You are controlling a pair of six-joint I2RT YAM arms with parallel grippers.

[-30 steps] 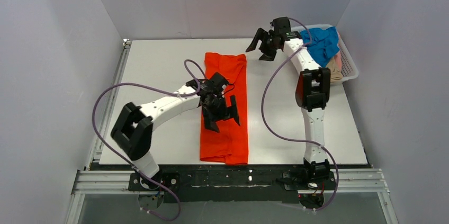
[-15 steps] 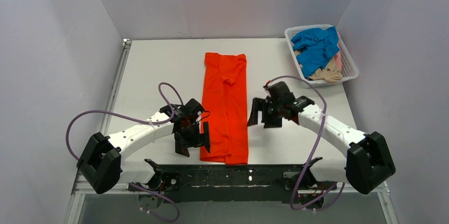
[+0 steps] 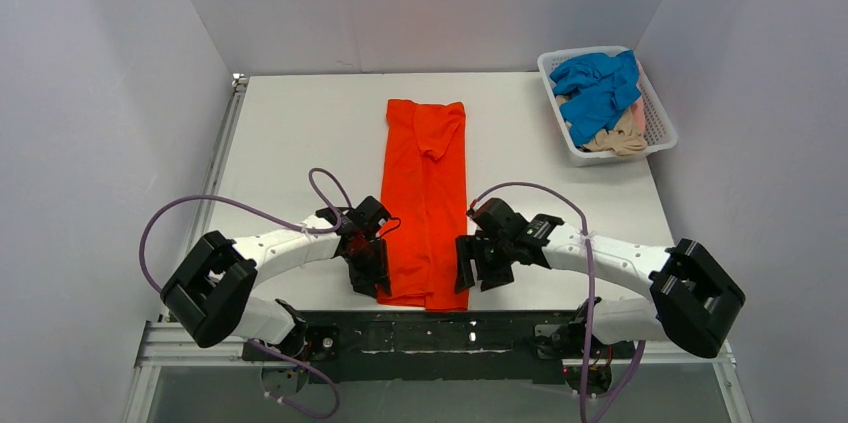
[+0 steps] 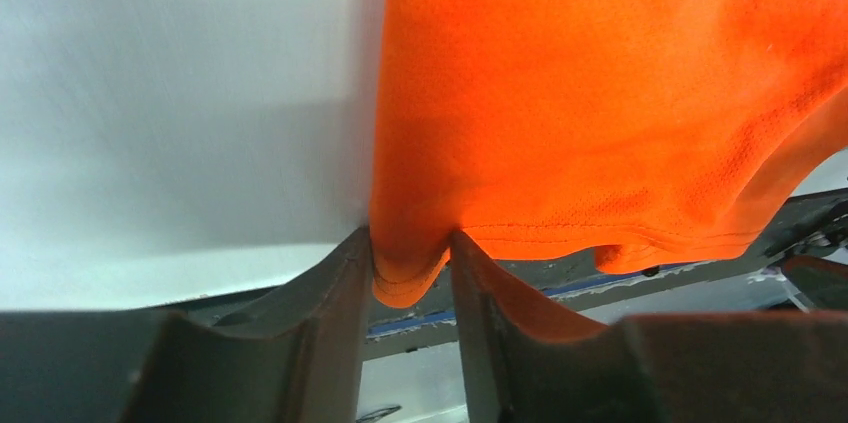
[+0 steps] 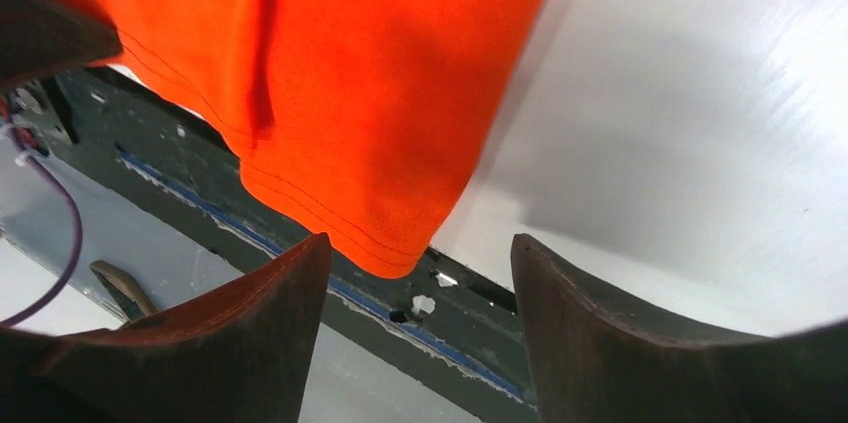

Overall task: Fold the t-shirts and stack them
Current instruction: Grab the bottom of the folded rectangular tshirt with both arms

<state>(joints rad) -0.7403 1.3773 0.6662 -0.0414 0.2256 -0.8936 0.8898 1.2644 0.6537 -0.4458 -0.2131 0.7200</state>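
Lying lengthwise on the counter (image 3: 290, 143), the orange-red t-shirt (image 3: 425, 203) overhangs the near edge, with open room either side. The left gripper (image 4: 410, 243) pinches its left hem corner; the right gripper (image 5: 420, 243) stands wide around the right corner.

Orange-red t-shirt (image 4: 600, 93) fine matt knit cloth, table (image 4: 170, 93) smooth white, fingers (image 5: 230, 343) dark matt

The scene is lit brightly and evenly from above; shadows are faint. In the wrist views the worktop (image 4: 170, 93) is smeared by blur and glare, the orange shirt (image 4: 650, 193) kept sharper.
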